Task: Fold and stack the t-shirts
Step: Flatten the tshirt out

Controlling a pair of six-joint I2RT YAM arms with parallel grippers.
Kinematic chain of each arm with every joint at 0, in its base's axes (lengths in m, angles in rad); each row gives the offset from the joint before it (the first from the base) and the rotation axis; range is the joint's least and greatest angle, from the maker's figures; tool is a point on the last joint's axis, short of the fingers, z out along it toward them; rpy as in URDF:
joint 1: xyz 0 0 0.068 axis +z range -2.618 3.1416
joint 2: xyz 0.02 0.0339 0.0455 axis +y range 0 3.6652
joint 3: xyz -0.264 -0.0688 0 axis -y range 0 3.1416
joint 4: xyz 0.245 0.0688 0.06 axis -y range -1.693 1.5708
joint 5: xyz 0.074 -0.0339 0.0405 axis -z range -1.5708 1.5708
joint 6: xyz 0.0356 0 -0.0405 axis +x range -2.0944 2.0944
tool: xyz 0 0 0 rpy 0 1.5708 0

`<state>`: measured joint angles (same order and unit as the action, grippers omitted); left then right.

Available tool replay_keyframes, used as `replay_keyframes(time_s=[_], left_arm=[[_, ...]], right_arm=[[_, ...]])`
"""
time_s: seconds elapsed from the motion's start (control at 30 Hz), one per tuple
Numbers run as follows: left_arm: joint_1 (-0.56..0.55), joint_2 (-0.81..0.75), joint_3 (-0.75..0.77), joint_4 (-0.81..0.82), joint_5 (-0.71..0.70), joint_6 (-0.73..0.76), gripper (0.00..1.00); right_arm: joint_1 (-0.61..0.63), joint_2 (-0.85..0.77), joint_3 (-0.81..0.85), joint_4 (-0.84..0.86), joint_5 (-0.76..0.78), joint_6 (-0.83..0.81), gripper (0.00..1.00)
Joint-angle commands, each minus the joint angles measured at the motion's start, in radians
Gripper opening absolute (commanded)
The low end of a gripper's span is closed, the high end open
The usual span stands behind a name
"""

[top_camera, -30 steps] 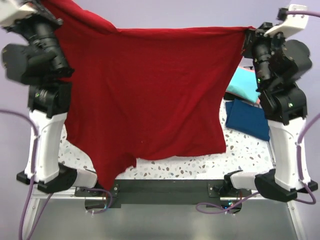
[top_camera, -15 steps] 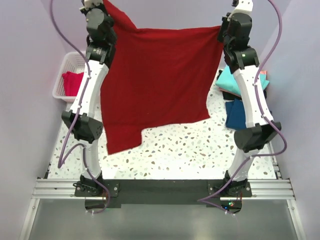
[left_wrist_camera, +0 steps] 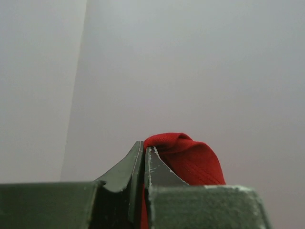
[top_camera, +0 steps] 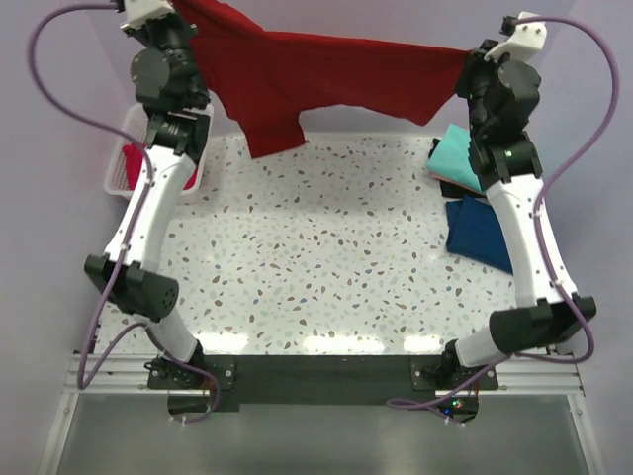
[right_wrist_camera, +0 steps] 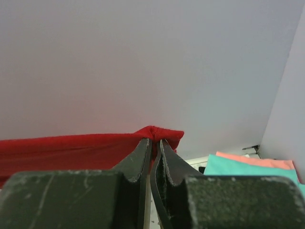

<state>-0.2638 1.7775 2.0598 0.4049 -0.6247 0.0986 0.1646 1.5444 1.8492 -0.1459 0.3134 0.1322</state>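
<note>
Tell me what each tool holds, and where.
Both hold the dark red t-shirt: the left tool and the right tool each pinch one end of its upper edge.

The dark red t-shirt [top_camera: 326, 69] hangs in the air at the far end, stretched wide along its top edge, one part dangling lower at the left; the teal t-shirt [top_camera: 457, 158] lies folded at the right, the salmon pink t-shirt [right_wrist_camera: 257, 161] showing at its edge; the navy t-shirt [top_camera: 480, 233] lies folded just nearer; the pinkish-red t-shirt [top_camera: 130, 166] sits bunched in the white basket [top_camera: 112, 170].
</note>
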Motion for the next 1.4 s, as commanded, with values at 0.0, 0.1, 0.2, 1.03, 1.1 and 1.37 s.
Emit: replay_keyframes(time_s=[0.0, 0.1, 0.2, 1.03, 1.1, 1.37], left_arm=[[-0.035, -0.194, -0.111, 0.088, 0.063, 0.016, 0.0], [-0.063, -0.312, -0.309, -0.061, 0.08, -0.02, 0.0], [-0.087, -0.418, -0.537, -0.3, 0.086, -0.186, 0.0], [-0.339, -0.543, -1.156, -1.569, 0.163, -1.125, 0.0], [-0.339, -0.55, -1.162, -1.587, 0.166, -1.129, 0.0], [-0.339, -0.634, -1.089, -1.723, 0.218, -1.145, 0.0]], right_arm=[[-0.007, -0.147, -0.142, 0.102, -0.022, 0.026, 0.0], [-0.007, -0.243, -0.298, 0.004, -0.06, 0.059, 0.0], [-0.004, -0.323, -0.474, -0.128, -0.115, 0.124, 0.0], [0.174, -0.287, -1.047, -0.824, -0.284, 0.438, 0.0], [0.174, -0.28, -1.05, -0.836, -0.28, 0.47, 0.0], [0.173, -0.302, -1.111, -0.853, -0.266, 0.563, 0.0]])
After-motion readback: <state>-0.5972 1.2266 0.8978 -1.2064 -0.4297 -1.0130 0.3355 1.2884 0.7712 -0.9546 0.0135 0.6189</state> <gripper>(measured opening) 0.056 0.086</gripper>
